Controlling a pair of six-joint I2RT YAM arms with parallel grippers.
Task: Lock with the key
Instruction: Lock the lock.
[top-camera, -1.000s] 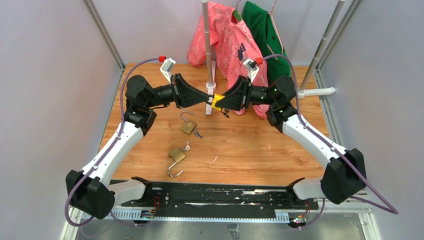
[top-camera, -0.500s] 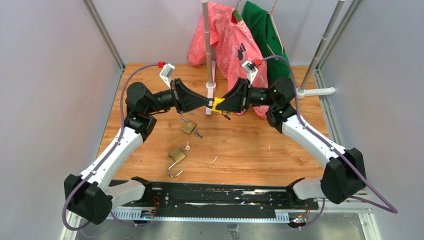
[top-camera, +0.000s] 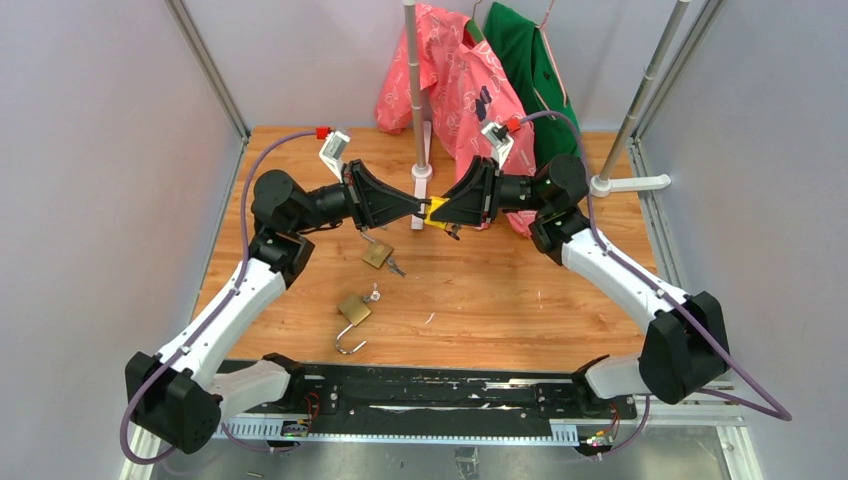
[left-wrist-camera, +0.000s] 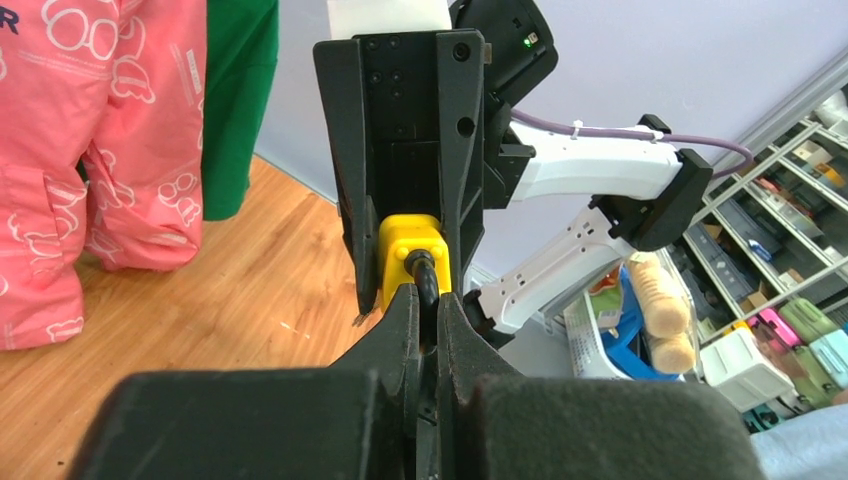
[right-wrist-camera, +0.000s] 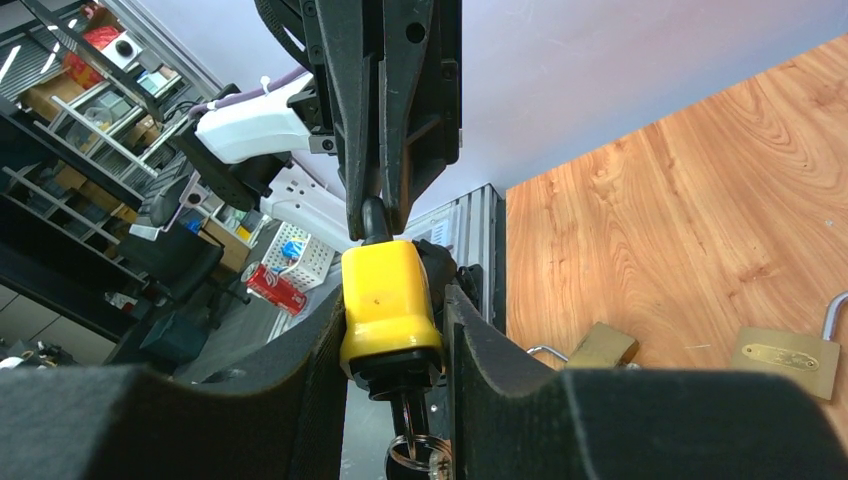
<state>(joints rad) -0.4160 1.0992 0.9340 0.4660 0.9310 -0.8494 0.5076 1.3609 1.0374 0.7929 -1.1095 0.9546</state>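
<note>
Right pincer (right-wrist-camera: 395, 302) clamps the yellow padlock (right-wrist-camera: 388, 285), left pincer (left-wrist-camera: 426, 300) pinched on its black shackle (left-wrist-camera: 420, 268); nameplate (right-wrist-camera: 775, 352) on brass padlock (right-wrist-camera: 800, 375) unreadable.

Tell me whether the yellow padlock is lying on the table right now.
No, the yellow padlock is clamped between the right arm's fingers, raised above the wooden table.

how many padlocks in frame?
3: yellow padlock mid-air between left gripper and right gripper; brass padlock on the table beneath them; second brass padlock closer to the near edge. None obviously hidden.
</note>
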